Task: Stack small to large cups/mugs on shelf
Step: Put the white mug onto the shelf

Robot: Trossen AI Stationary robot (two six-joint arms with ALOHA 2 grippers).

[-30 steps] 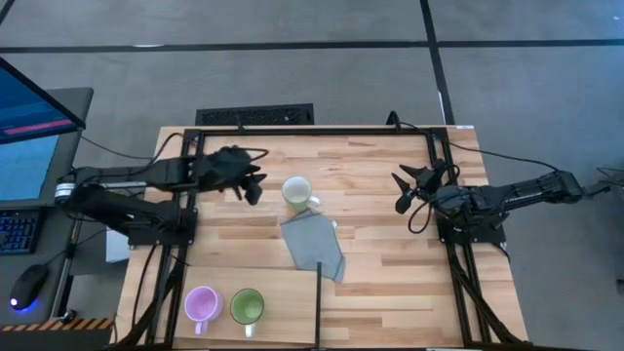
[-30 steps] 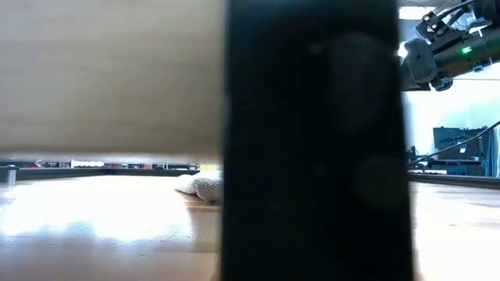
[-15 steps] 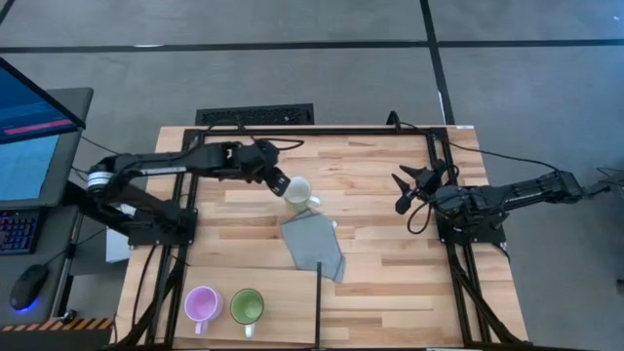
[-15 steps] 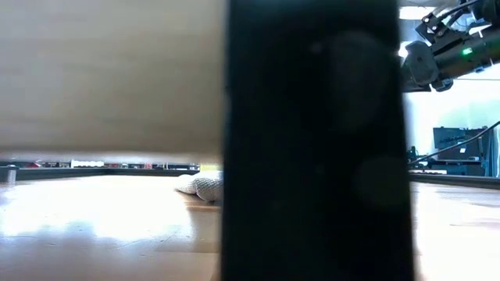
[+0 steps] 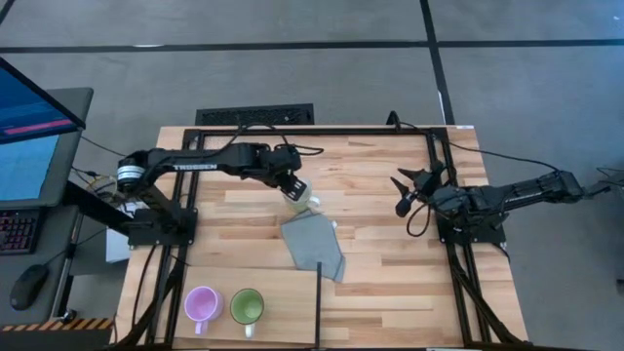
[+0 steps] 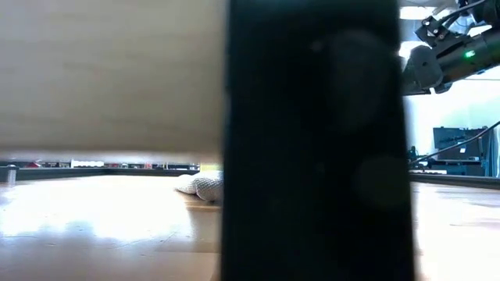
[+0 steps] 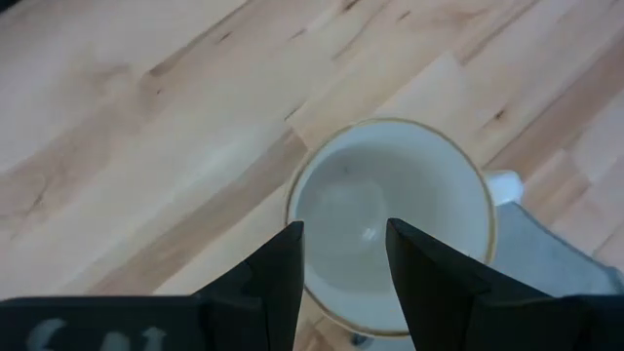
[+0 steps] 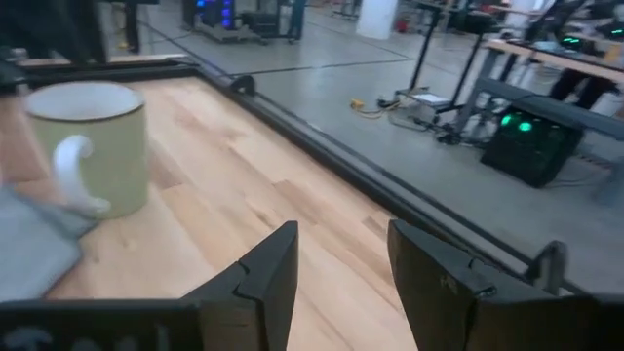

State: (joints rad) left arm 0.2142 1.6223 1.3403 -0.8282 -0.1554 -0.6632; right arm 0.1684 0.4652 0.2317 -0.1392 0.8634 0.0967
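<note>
Directly above the cream mug point(image 7: 390, 226) hangs my left gripper point(image 7: 343, 255), its two dark fingers point(image 7: 276, 275) spread narrowly and pointing down into the mug's open mouth, with nothing held between them. From above, that gripper point(image 5: 292, 184) sits over the mug point(image 5: 301, 199) near the middle of the striped tabletop point(image 5: 380, 210), my left arm reaching out across the boards from its base at the table's left side. The mug stands upright, its handle toward the grey folded cloth point(image 5: 315, 244), which lies just beside it on the near side and touches or nearly touches the handle. Well apart, down at the near left, the pale shelf board point(image 5: 278, 297) carries the light purple mug point(image 5: 202, 304) and the green mug point(image 5: 247, 307), both upright and side by side, close but not nested. My right gripper point(image 5: 407, 188) waits over the right part of the table with its fingers parted and empty, looking across at the cream mug point(image 8: 93, 146) from a distance.
</note>
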